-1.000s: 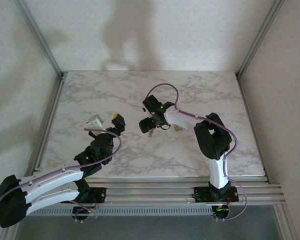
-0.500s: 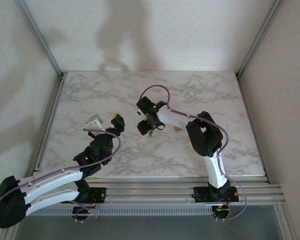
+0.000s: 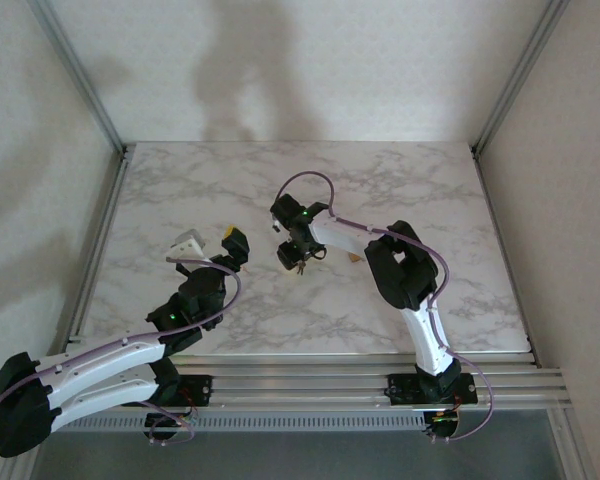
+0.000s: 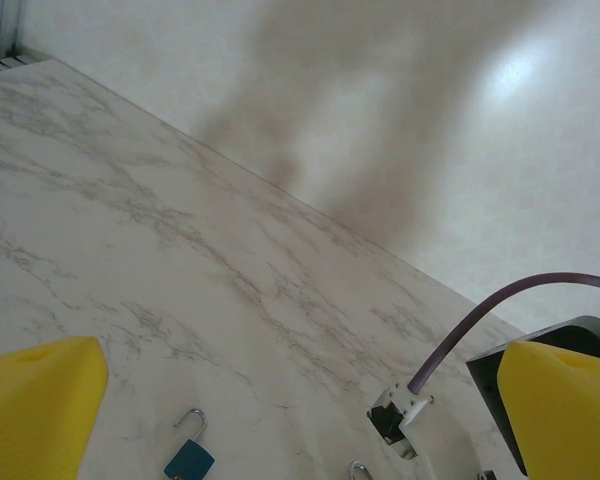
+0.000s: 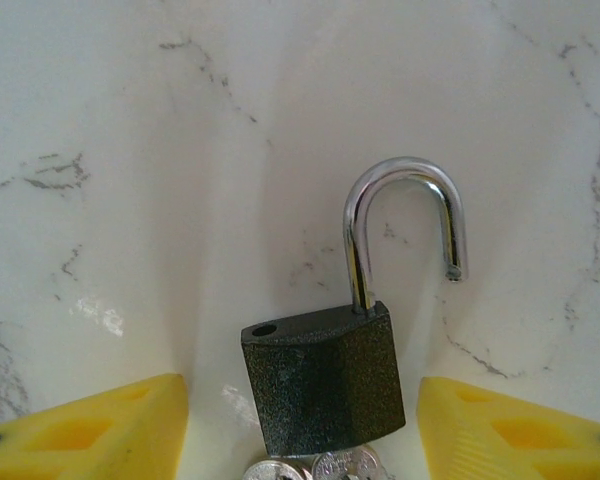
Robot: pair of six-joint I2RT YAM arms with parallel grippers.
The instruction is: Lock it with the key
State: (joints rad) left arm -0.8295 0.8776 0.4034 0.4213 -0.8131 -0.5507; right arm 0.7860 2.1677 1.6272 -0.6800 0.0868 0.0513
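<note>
A black padlock lies flat on the marble table, its chrome shackle swung open and pointing away from the camera. Silver keys show at its lower end. My right gripper is open, one yellow fingertip on each side of the lock body and apart from it. From above, the right gripper hovers over the padlock at the table's middle. My left gripper stands open and empty to its left. A small blue padlock lies on the table between the left fingers.
The right arm's wrist and purple cable reach into the left wrist view at the right. A small tan piece lies beside the right arm. Metal frame posts and walls border the table.
The right gripper has lowered a little over the black padlock. The left arm has stayed still.
</note>
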